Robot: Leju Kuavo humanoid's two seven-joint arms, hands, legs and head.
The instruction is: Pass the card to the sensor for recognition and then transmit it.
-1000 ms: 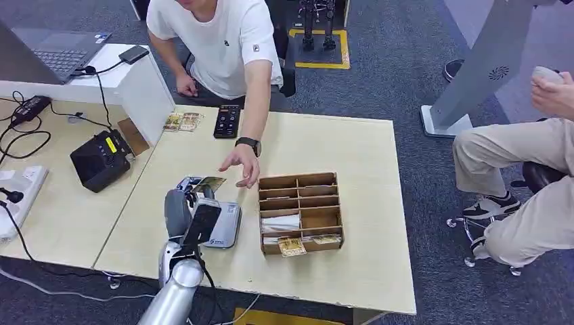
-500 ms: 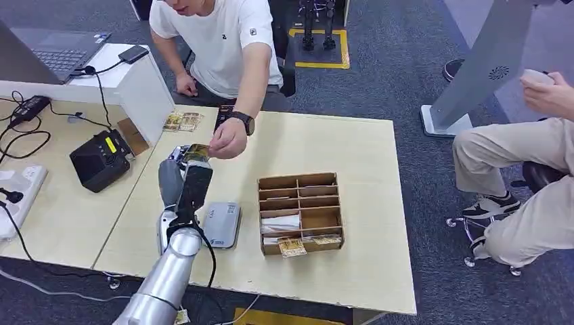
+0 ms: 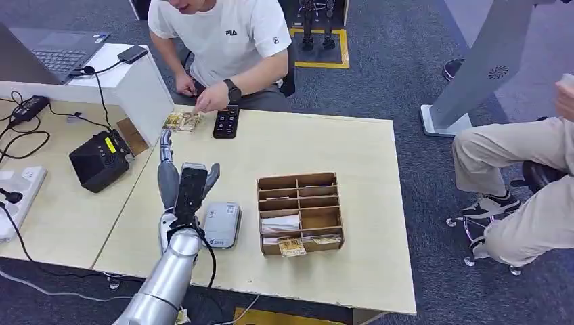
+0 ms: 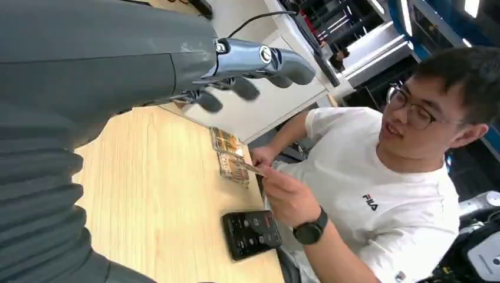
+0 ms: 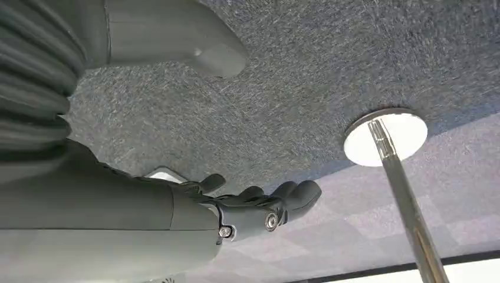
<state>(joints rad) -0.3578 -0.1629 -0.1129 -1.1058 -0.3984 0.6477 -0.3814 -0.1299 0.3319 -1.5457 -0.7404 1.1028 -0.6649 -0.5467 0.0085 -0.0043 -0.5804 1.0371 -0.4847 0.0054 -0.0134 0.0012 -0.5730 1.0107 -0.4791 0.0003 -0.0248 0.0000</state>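
Card (image 4: 240, 167) sits pinched in the person's hand (image 3: 211, 101) far across the table, while the released left hand (image 3: 184, 181) could snag nearby cables retreating.

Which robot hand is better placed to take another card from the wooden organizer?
Left, probably: the left robot hand is open above the table beside the wooden organizer; the right robot hand hangs over carpet.
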